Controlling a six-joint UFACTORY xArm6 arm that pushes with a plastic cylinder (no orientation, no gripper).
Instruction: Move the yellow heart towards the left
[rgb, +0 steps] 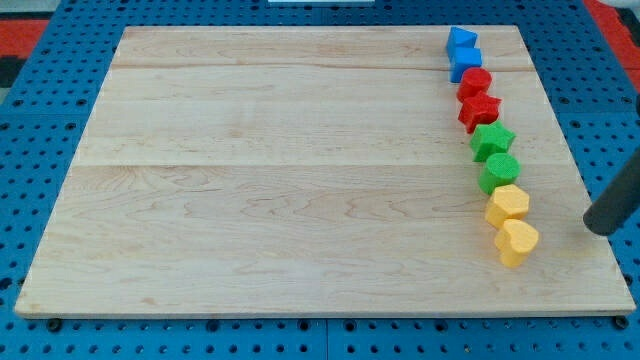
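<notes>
the yellow heart (517, 242) sits near the board's bottom right corner, last in a line of blocks along the right edge, touching the yellow hexagon (508, 205) just above it. my tip (600, 228) rests to its right, apart from it, near the right edge; a bare rod, holding nothing. this looks like the approach step: next i should close in and push straight left across the board (280, 180).

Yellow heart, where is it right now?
The yellow heart sits at the view's lower right, bottom of the block column, touching the yellow hexagon, with my tip to its right.
</notes>
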